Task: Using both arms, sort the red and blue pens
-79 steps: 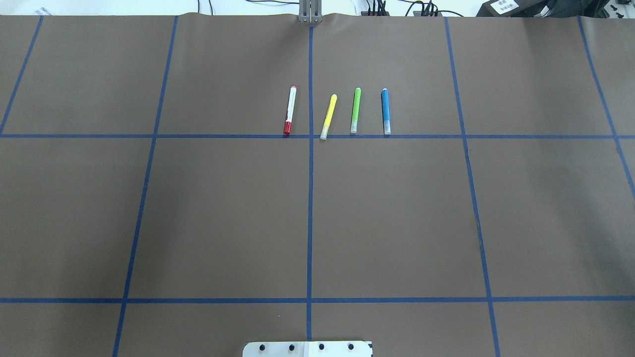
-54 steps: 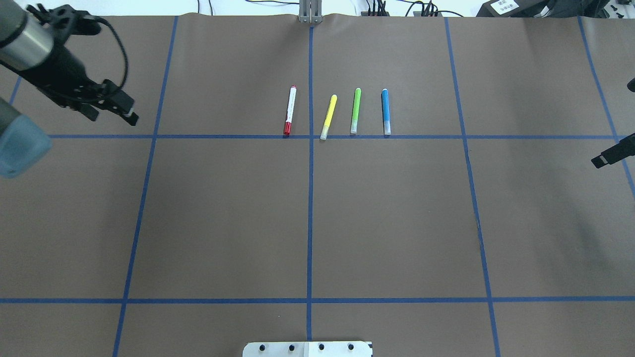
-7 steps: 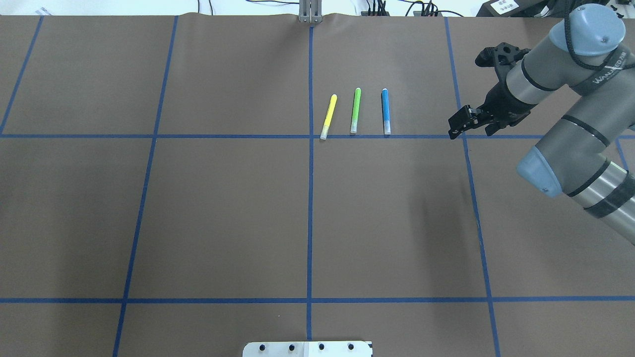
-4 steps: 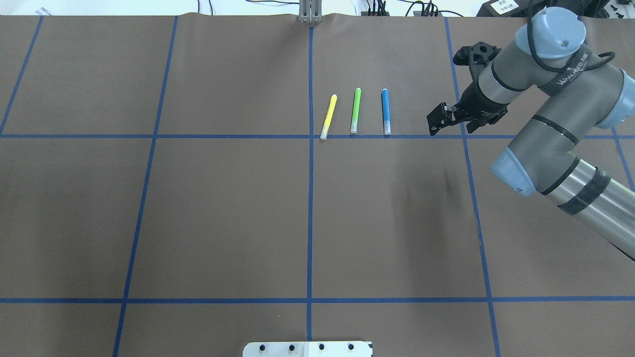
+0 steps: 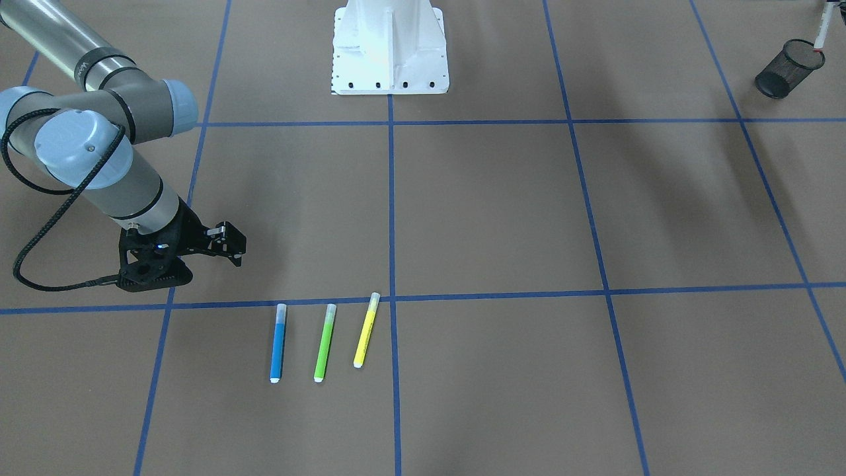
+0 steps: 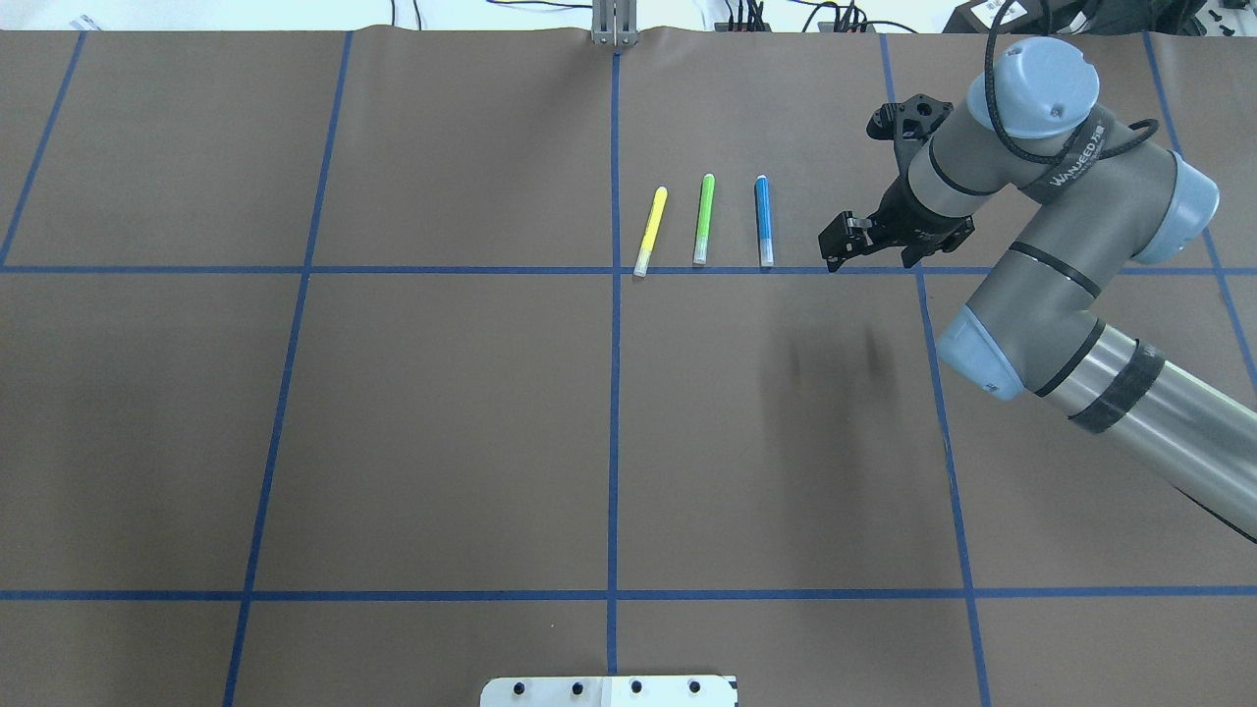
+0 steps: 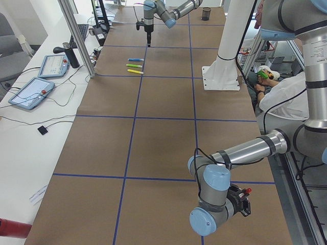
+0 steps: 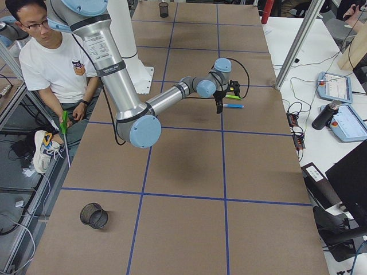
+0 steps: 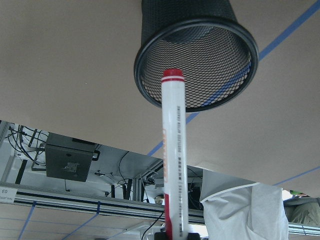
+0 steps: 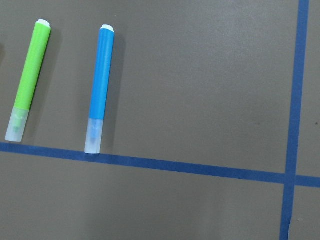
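Red nearly done, blue not yet
Left claw (image 9: 175, 235) grips red marker (image 9: 174, 150) over mesh cup (image 9: 185, 12); right claw (image 6: 837, 244) open near blue highlighter (image 6: 762, 218).

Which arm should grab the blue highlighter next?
Right. The right gripper hovers beside the blue clear-capped highlighter; the left gripper holds the white red-capped marker near the black mesh cup.

The brown paper table cover (image 6: 442, 422) is matt and smooth; the blue tape grid lines (image 6: 614, 393) on it show a low sheen. The blue plastic highlighter with clear cap (image 10: 99, 89) and the green plastic highlighter (image 10: 30, 75) have satin barrels and translucent caps. The white-barrelled plastic marker with red ends (image 9: 173, 150) is glossy. The black wire-mesh metal cup (image 9: 195, 60) is matt. The silver-grey right arm (image 6: 1056, 250) has satin metal tubes and smooth pale blue plastic joint caps.
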